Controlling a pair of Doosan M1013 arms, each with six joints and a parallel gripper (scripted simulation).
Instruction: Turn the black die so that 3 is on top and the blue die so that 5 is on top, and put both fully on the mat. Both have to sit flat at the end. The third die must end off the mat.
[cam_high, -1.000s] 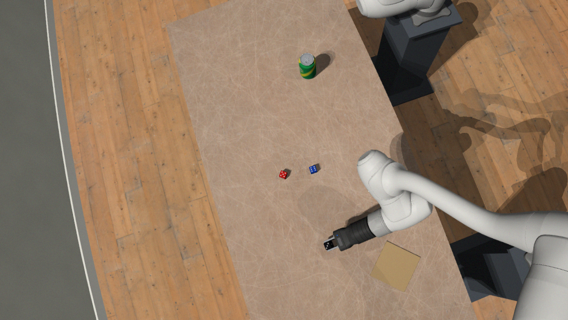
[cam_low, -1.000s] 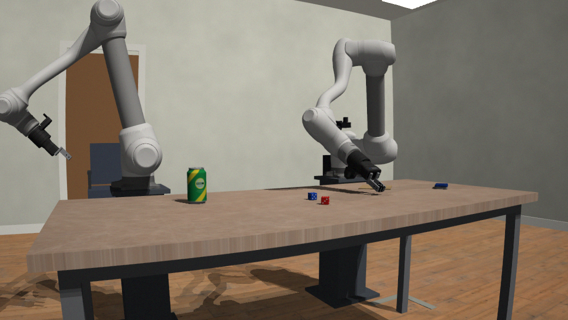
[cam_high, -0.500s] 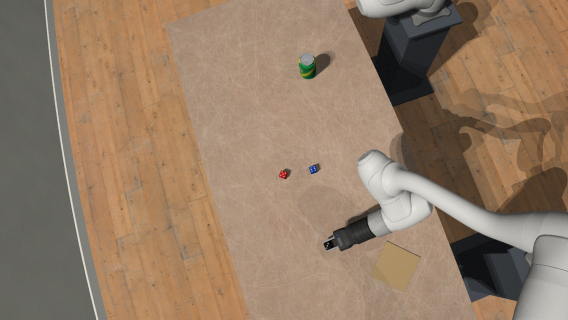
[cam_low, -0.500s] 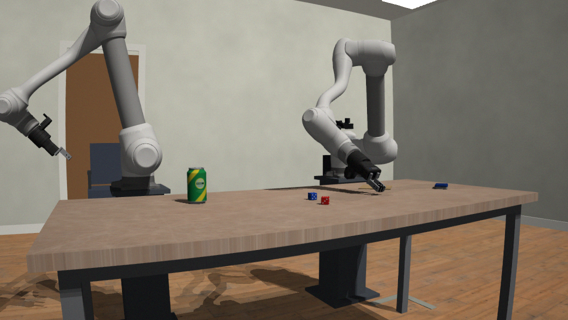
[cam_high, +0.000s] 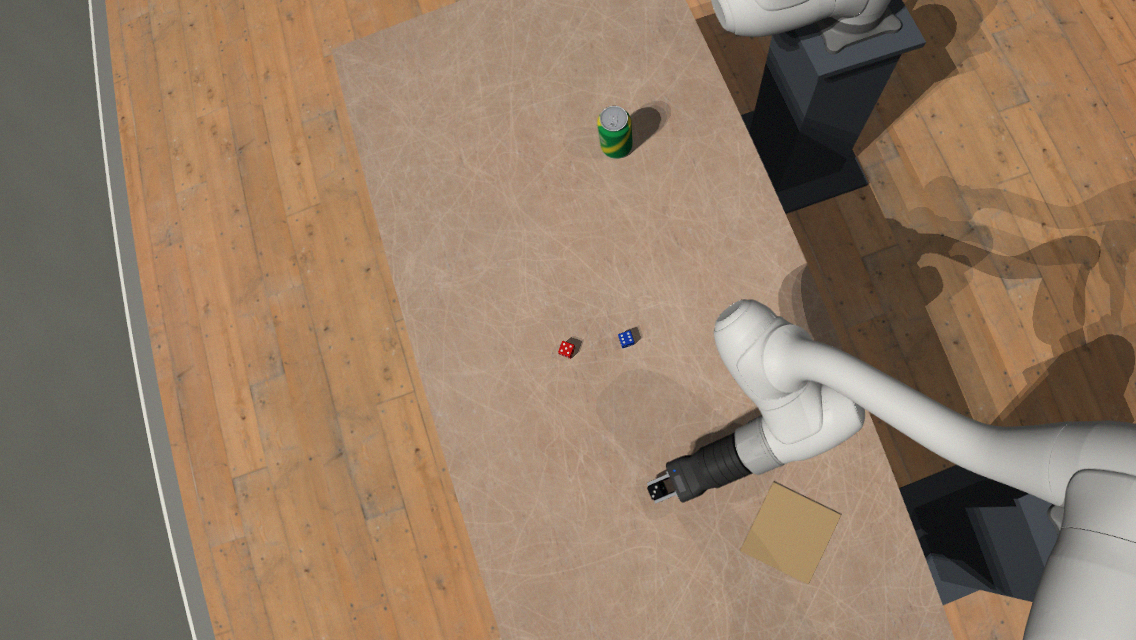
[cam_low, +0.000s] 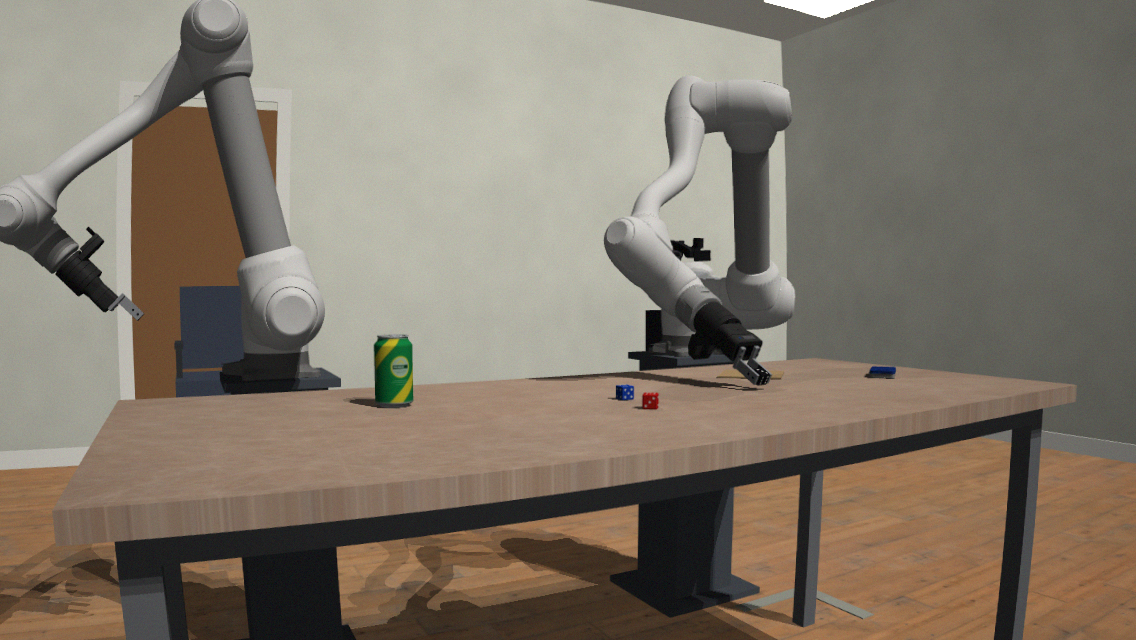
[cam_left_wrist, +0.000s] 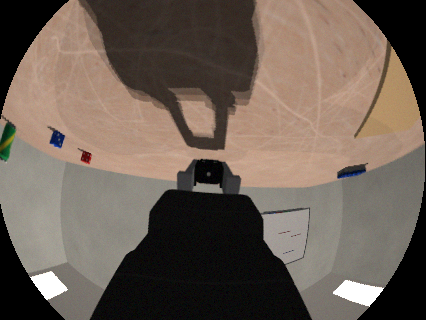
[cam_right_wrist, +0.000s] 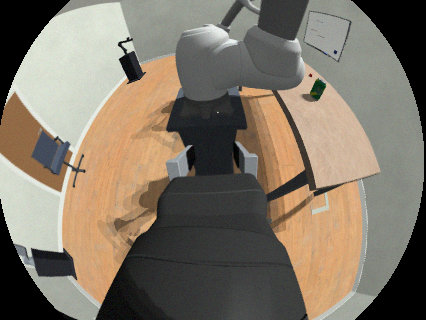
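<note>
My left gripper is shut on the black die, tilted low over the table, off the mat. One pip faces the left wrist camera; the other faces are too small to read surely. The blue die lies flat on the table with 6 on top. The red die lies flat with 5 on top, off the mat. The tan mat bears no die. My right gripper is open and empty, away from the table.
A green can stands upright on the table, far from the mat. A blue and grey object lies beyond the mat in the exterior view. The left forearm reaches over the table edge near the mat.
</note>
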